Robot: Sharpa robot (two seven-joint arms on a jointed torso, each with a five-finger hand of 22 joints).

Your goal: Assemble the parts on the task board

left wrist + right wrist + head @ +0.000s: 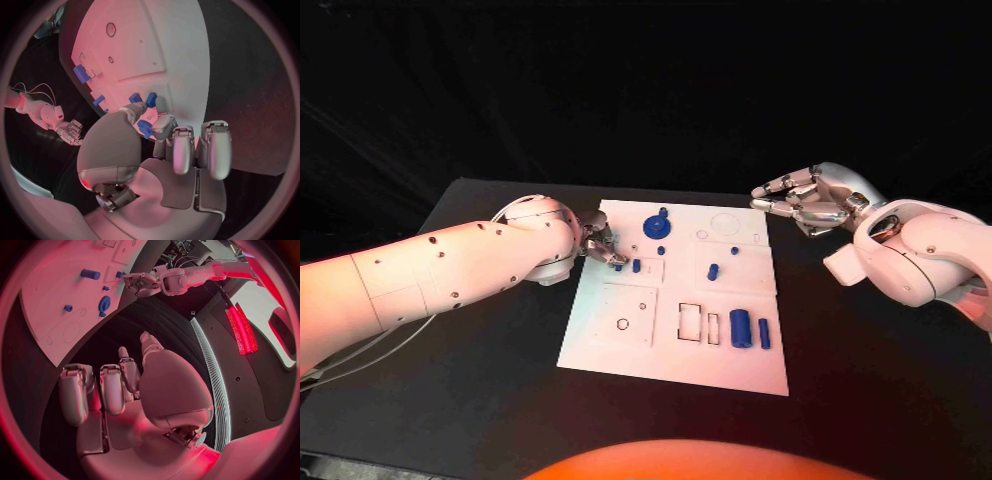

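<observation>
Head view: white rectangular task board (pixel 678 330) lies mid black surface (pixel 877 400). My left hand (pixel 603 246) sits at the board's left edge, fingertips beside a small blue peg part (pixel 636 266). Left wrist view shows the blue ribbed gear lying on the board beyond the fingers, with two more small blue pieces (pixel 143 98) just past the fingertips. Left may be pinching a blue part, touching or just above the board; can't tell which.

My right hand (pixel 806 202) hovers off the board's far right corner, above the surface, fingers loosely curled and apart, holding nothing. Right wrist view confirms: empty palm (pixel 125 390), board well apart from it.

Other parts on the board: blue round gear (pixel 655 226) near the far edge, short blue peg (pixel 713 271) at centre, two blue cylinders (pixel 749 329) lying side by side near the board's right edge, next to rectangular slots (pixel 692 322).
</observation>
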